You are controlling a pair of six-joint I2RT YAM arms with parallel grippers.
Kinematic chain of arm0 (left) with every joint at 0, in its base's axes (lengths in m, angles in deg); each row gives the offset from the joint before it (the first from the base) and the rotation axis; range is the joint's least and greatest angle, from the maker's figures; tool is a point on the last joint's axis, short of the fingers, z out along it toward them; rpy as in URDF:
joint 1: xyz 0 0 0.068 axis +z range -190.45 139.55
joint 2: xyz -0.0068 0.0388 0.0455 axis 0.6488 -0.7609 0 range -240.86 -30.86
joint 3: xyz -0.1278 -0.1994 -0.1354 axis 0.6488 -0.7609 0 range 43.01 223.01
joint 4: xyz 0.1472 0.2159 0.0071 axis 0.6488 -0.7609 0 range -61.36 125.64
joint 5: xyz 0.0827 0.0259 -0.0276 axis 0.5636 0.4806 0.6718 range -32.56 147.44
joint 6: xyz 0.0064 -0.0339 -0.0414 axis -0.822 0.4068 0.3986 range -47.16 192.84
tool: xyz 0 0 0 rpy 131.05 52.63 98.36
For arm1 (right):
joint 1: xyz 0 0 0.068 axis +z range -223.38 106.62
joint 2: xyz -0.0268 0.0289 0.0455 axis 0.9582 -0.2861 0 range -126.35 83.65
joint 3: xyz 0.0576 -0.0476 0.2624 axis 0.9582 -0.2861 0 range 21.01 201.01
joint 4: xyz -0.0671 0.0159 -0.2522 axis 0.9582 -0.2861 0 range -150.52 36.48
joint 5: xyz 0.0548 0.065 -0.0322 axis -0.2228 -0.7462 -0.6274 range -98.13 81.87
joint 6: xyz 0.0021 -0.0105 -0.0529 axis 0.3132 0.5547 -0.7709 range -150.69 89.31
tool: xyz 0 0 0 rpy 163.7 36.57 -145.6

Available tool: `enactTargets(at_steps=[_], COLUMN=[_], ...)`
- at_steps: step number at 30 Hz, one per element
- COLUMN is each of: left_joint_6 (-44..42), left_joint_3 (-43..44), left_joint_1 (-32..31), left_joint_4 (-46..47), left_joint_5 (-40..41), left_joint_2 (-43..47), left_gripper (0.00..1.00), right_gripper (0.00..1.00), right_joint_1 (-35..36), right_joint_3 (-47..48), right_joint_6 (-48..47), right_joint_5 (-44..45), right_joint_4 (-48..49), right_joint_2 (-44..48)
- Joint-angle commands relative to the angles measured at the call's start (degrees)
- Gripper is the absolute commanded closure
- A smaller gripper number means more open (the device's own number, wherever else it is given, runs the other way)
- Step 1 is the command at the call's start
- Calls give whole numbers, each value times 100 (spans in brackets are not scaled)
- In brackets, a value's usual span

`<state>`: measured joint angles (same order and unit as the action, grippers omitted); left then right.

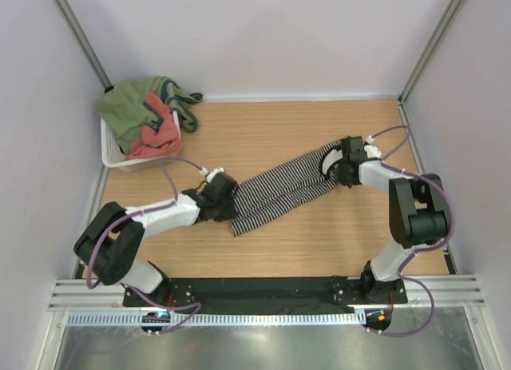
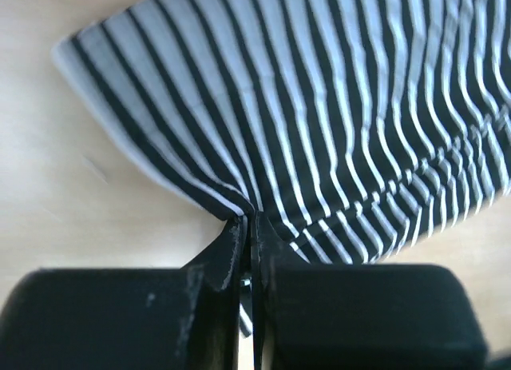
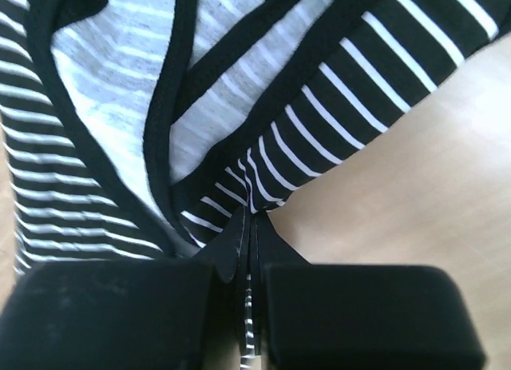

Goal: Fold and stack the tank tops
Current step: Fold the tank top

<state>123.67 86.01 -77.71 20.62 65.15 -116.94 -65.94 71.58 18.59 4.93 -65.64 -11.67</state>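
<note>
The left gripper (image 2: pixel 247 222) pinches shut on the near corner of the striped tank top (image 1: pixel 279 190), which lies on the wooden table (image 1: pixel 319 242). The right gripper (image 3: pixel 249 218) pinches the striped top's far end, shut tight by the black straps. Farther back, left of the striped top, a white basket (image 1: pixel 109 153) holds the salmon-red top (image 1: pixel 156 140) and what looks like green cloth (image 1: pixel 128 110).

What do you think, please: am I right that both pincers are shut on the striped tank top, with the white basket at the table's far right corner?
Not quite: the top view shows the white basket at the far left corner; the rest stands.
</note>
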Motion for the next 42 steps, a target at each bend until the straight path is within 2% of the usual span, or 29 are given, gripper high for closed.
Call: enactTargets(at_steps=[1,3,4,6,7,9,10,11,13,14,17,20,23,24,27,33,37,38,42], left_joint_6=[996,1375,1856,2394,2605,3063,3126,3144,3048,3004,2872,2740,2713,2704,2503,1580,1307,1255,1201], left_joint_3=[-492,-678,-853,-1021,-1092,-1075,-979,-908,-716,-662,-653,-793,-934,-960,-1083,-1145,-1022,-996,-847], left_joint_1=[-981,-1431,-1956,-2582,-3203,-3743,-4172,-4350,-4719,-4756,-4773,-4765,-4765,-4765,-4415,-3071,-2831,-2788,-2691], left_joint_4=[69,96,105,114,114,105,105,105,35,-17,-71,-62,-219,-272,-290,105,176,176,324], left_joint_5=[380,739,941,1381,1861,2225,2453,2568,2779,2789,2693,2614,2709,2797,2632,1463,1286,1269,1023], left_joint_2=[443,636,715,969,1014,1015,954,901,778,751,900,1303,1751,1849,2148,2158,1973,1929,1569], left_gripper=[100,100,100,100,99,90,83,59,33,29,26,25,22,20,18,20,21,21,24], right_gripper=[99,99,99,99,99,99,99,99,99,99,99,97,87,77,65,51,46,47,48], right_joint_1=[20,3,12,3,3,12,12,20,38,55,82,82,99,108,187,310,337,346,599], right_joint_3=[1024,1654,1832,2332,2509,3043,3230,3414,4011,4249,5189,5454,5936,6052,6351,5255,3815,3107,1424], right_joint_6=[-717,-840,-936,-1016,-1095,-1183,-1218,-1332,-1447,-1569,-1745,-1807,-1834,-1869,-1974,-2115,-2116,-2072,-1843], right_joint_5=[-600,-795,-927,-1435,-1577,-2078,-2253,-2603,-2861,-2931,-3099,-3134,-3292,-3336,-3267,-2739,-2590,-2572,-2520], right_joint_4=[-159,-308,-282,-212,-160,-168,-177,-203,-377,-535,-976,-1073,-1099,-1126,-1354,-1161,-846,-775,-458], right_joint_2=[-764,-1144,-1459,-1786,-1927,-2401,-2577,-2883,-3236,-3386,-3948,-4178,-4389,-4441,-4425,-3091,-1896,-1319,9])
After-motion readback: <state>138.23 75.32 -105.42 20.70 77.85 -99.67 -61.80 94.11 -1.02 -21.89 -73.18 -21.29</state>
